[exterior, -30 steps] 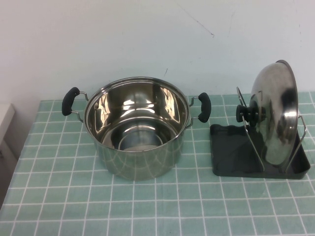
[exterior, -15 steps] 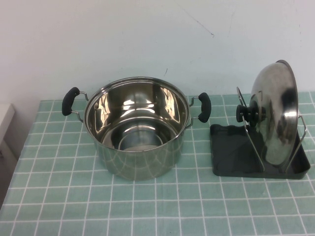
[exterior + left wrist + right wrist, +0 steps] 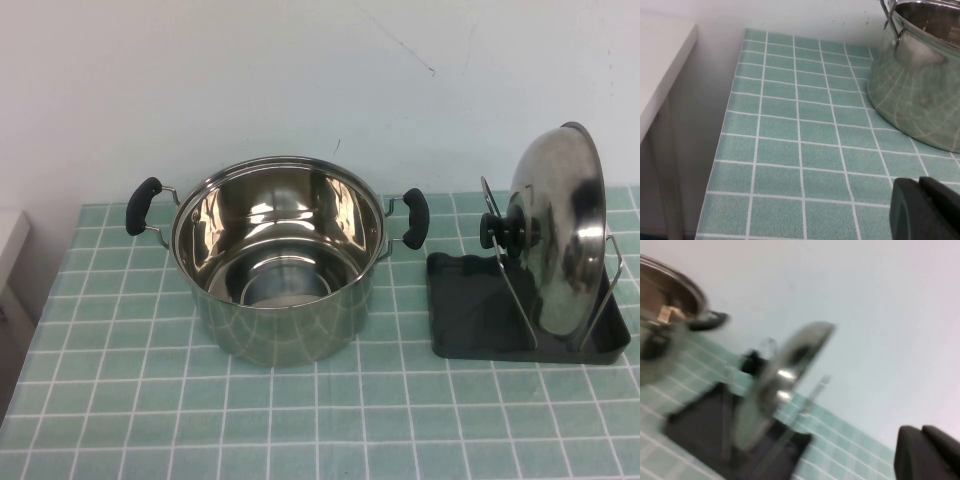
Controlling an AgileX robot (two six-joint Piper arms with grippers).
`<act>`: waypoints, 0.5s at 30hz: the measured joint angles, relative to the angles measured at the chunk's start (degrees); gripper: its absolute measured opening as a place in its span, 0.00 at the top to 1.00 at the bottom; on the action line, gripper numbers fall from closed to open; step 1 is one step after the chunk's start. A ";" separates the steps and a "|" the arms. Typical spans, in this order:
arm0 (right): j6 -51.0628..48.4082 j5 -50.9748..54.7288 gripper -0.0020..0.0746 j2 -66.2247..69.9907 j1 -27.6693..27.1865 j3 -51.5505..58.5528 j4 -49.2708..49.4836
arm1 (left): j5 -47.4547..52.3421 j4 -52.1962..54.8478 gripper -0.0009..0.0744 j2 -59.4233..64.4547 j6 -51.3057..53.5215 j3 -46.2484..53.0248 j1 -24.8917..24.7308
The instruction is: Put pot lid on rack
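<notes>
The shiny pot lid (image 3: 560,235) stands on edge between the wire dividers of the dark grey rack (image 3: 470,315) at the right of the table, its black knob (image 3: 494,230) facing the pot. The right wrist view shows the same lid (image 3: 785,370) upright in the rack (image 3: 705,425). My right gripper (image 3: 920,432) is shut and empty, well away from the lid. My left gripper (image 3: 918,181) is shut and empty, low over the green tiles near the pot (image 3: 920,90). Neither arm appears in the high view.
The two-handled steel pot (image 3: 275,260) sits uncovered at the table's middle, left of the rack. A white cabinet (image 3: 660,65) stands beyond the table's left edge. A white wall runs behind the table.
</notes>
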 joint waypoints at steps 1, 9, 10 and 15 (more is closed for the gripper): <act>1.61 -1.33 0.98 -0.43 0.00 0.12 -3.12 | 0.00 0.00 0.99 0.00 0.00 0.00 0.00; 24.88 -8.88 0.98 -5.13 0.00 8.19 -21.79 | 0.00 0.00 0.99 0.00 0.00 0.00 0.00; 29.02 -9.26 0.98 -6.14 0.00 9.85 -24.08 | 0.00 0.00 0.99 0.00 0.00 0.00 0.00; 47.06 -10.23 0.98 -10.58 0.00 17.40 -34.91 | 0.00 0.00 0.99 0.00 0.13 0.00 0.00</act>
